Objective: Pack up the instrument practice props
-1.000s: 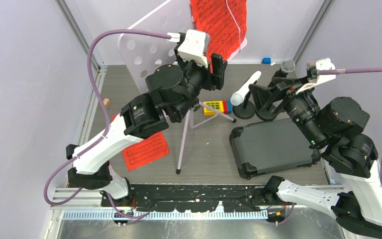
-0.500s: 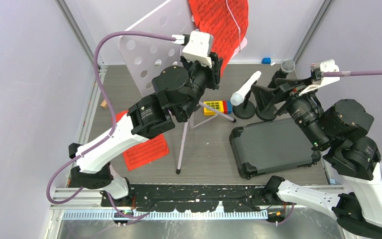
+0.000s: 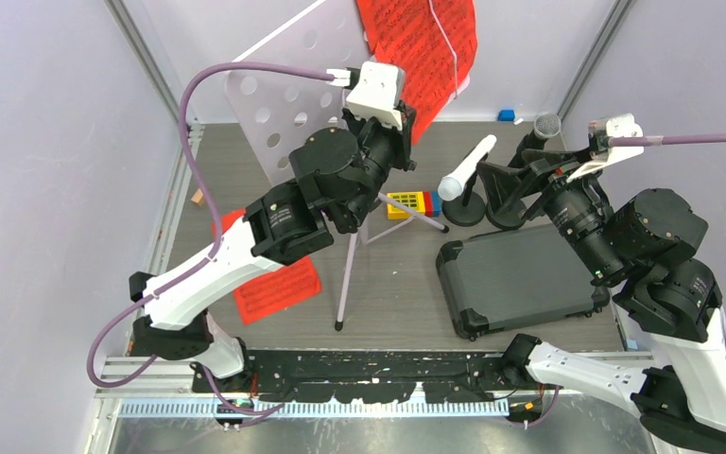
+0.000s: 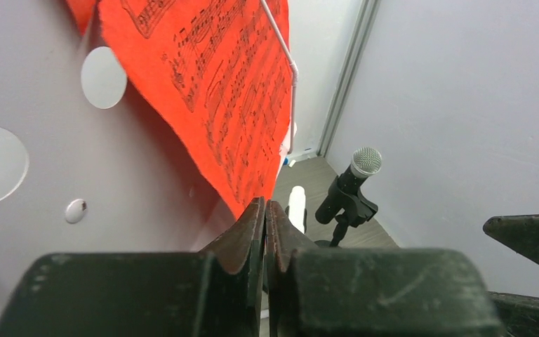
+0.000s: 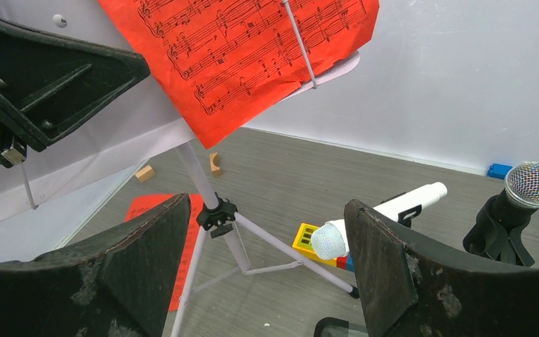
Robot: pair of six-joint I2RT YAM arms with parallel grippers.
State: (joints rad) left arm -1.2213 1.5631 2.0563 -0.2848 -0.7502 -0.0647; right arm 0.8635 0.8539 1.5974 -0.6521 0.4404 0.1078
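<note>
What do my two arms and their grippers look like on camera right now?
The left arm and right arm match: white shells on the lower links, black rounded joint housings above. Each wrist carries a white camera box fed by a purple cable. The left gripper and right gripper have black wedge-shaped fingers with scuffed, pale-flecked surfaces.

Left claw (image 4: 264,206) sits low at 6 o'clock, jaws pressed together on the bottom corner of the red sheet-music page (image 4: 217,84). The page hangs from 12 o'clock against the perforated music desk (image 4: 133,168). Grey-headed microphone (image 4: 365,162) stands off toward 3 o'clock.
</note>
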